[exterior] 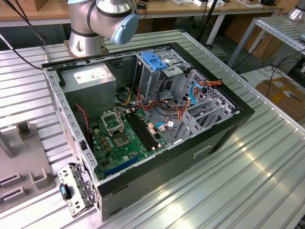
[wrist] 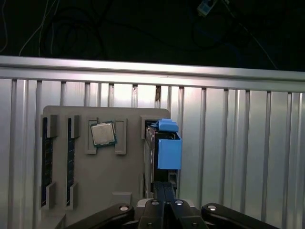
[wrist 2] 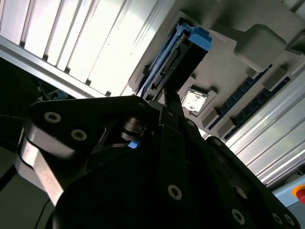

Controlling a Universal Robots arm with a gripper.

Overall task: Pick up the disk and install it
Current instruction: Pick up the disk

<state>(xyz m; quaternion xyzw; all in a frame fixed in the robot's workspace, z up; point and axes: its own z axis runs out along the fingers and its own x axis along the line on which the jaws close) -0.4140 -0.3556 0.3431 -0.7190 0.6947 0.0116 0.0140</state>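
The disk [wrist: 169,152] stands on edge in a slot of a grey fixture plate [wrist: 128,176], its bright blue carrier frame facing up. In the second wrist view the disk [wrist 2: 178,52] shows as a dark slab with a blue end. My gripper [wrist: 165,187] hangs over the plate with its two fingers pressed together, shut, nothing between them. Its tip [wrist 2: 172,98] lines up with the near end of the disk; whether it touches, I cannot tell. The open computer case [exterior: 228,129] holds a grey drive cage [exterior: 152,81] with a blue latch [exterior: 155,59].
On the same plate lie a processor chip [wrist: 103,133] and two memory sticks [wrist: 45,162] in slots. Ribbed aluminium table [wrist: 248,157] surrounds the plate, with a dark drop beyond its edge. The arm's base [exterior: 88,40] stands behind the case. Motherboard and cables fill the case.
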